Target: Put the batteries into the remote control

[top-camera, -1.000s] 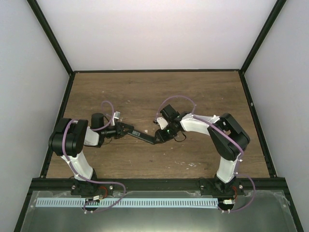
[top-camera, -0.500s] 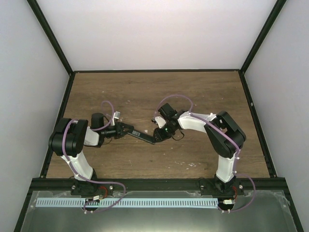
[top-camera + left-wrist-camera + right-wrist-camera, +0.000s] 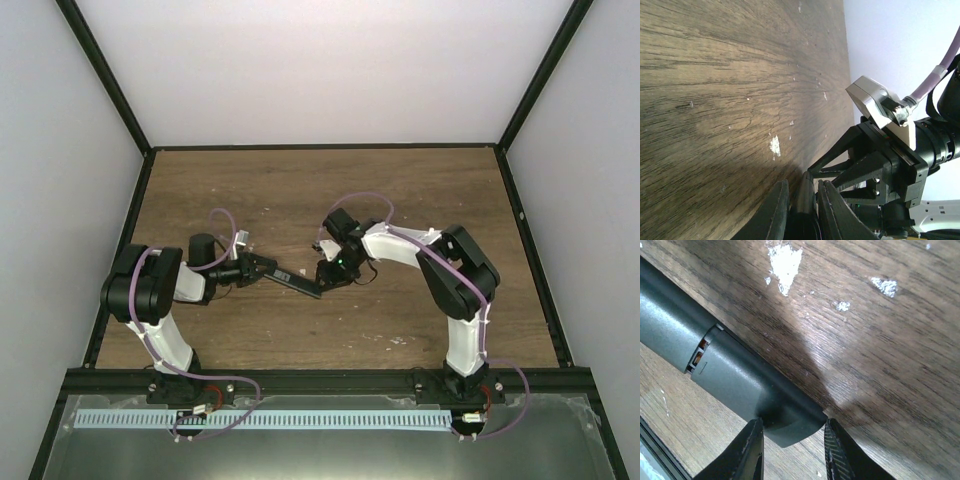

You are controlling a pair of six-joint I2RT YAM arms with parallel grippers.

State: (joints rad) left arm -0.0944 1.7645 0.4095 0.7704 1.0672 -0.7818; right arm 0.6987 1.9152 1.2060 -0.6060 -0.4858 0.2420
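The remote control point(image 3: 296, 283) is a slim black bar held just above the wooden table between my two grippers. My left gripper point(image 3: 262, 268) is shut on its left end; in the left wrist view its fingers point(image 3: 802, 186) pinch the remote control point(image 3: 806, 200) edge-on. My right gripper point(image 3: 326, 281) is at the other end. In the right wrist view its jaws point(image 3: 792, 427) press both sides of the remote control's point(image 3: 735, 370) end. A seam point(image 3: 702, 347) with a glimpse of orange contacts crosses the body there. The batteries are out of view.
White specks mark the table point(image 3: 400, 190) in the top view point(image 3: 400, 340) and in the right wrist view point(image 3: 785, 260). Black frame rails point(image 3: 525, 230) and white walls close in the table's sides and back. My right gripper's body point(image 3: 885, 170) fills the left wrist view's right side.
My right arm has shifted slightly left toward the remote's end, and its jaws have narrowed onto that end. The left gripper and the remote have stayed where they were.
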